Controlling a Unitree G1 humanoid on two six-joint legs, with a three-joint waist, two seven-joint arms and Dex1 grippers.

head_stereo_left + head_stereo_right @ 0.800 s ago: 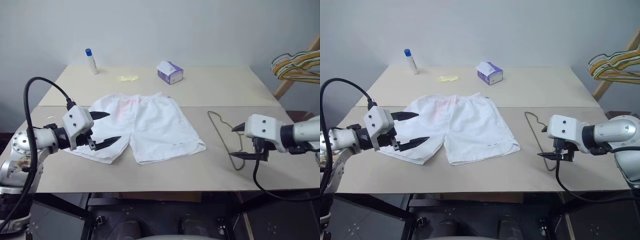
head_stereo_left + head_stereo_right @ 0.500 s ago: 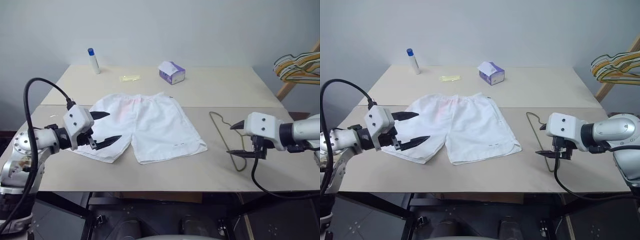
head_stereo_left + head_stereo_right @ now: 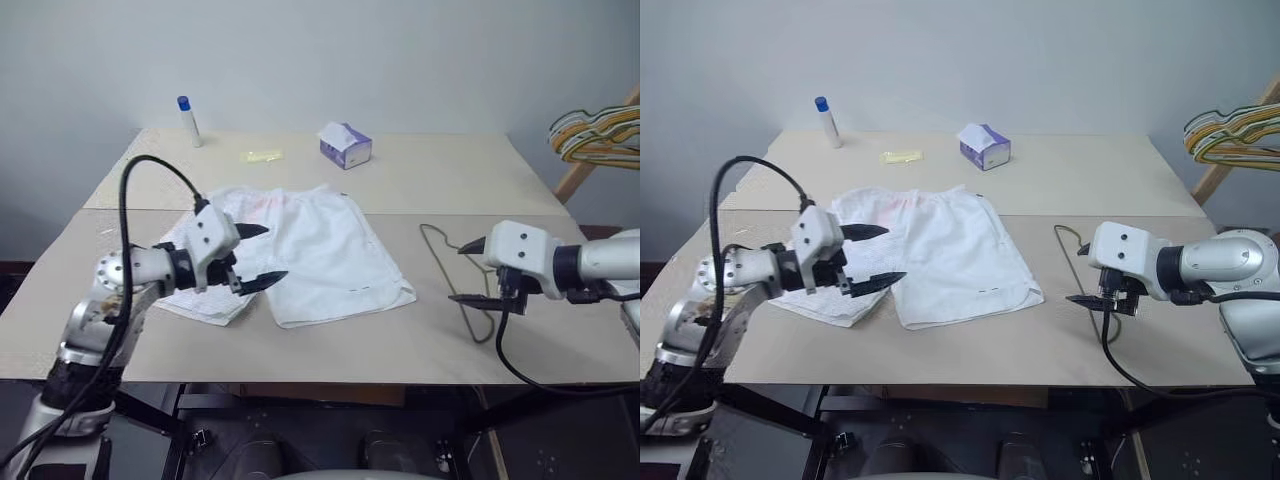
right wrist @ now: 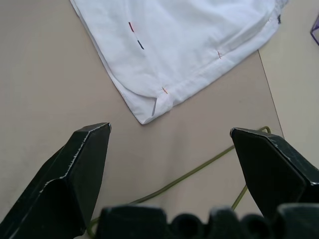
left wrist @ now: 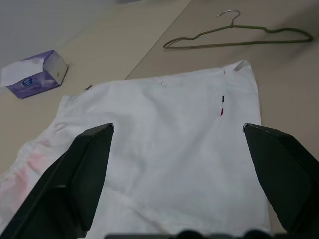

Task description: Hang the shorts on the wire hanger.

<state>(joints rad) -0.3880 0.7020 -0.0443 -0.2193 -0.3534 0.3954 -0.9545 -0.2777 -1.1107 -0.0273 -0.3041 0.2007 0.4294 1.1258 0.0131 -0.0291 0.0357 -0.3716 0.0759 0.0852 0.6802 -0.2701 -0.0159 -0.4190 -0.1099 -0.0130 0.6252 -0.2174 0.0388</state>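
Note:
The white shorts (image 3: pixel 330 255) lie flat in the middle of the table, waistband toward the far side, with a faint pink patch near the waistband. My left gripper (image 3: pixel 277 252) hovers open over the shorts' left leg, pointing right, nothing between its fingers. The left wrist view shows the shorts (image 5: pixel 164 134) below and the wire hanger (image 5: pixel 224 45) beyond them. The thin olive wire hanger (image 3: pixel 437 258) lies on the table to the right of the shorts. My right gripper (image 3: pixel 455 274) is open just above the hanger, pointing left. The right wrist view shows a hem corner of the shorts (image 4: pixel 189 30) and the hanger's wire (image 4: pixel 199 169).
A purple tissue box (image 3: pixel 346 145), a white bottle with a blue cap (image 3: pixel 187 120) and a small yellow item (image 3: pixel 260 155) stand on the far table half. A bunch of coloured hangers (image 3: pixel 595 135) hangs at the right edge. A seam (image 3: pixel 480 213) runs across the table.
My left arm has swung right, bringing its open gripper from the shorts' left edge to over the left leg. The right gripper has edged slightly left above the hanger.

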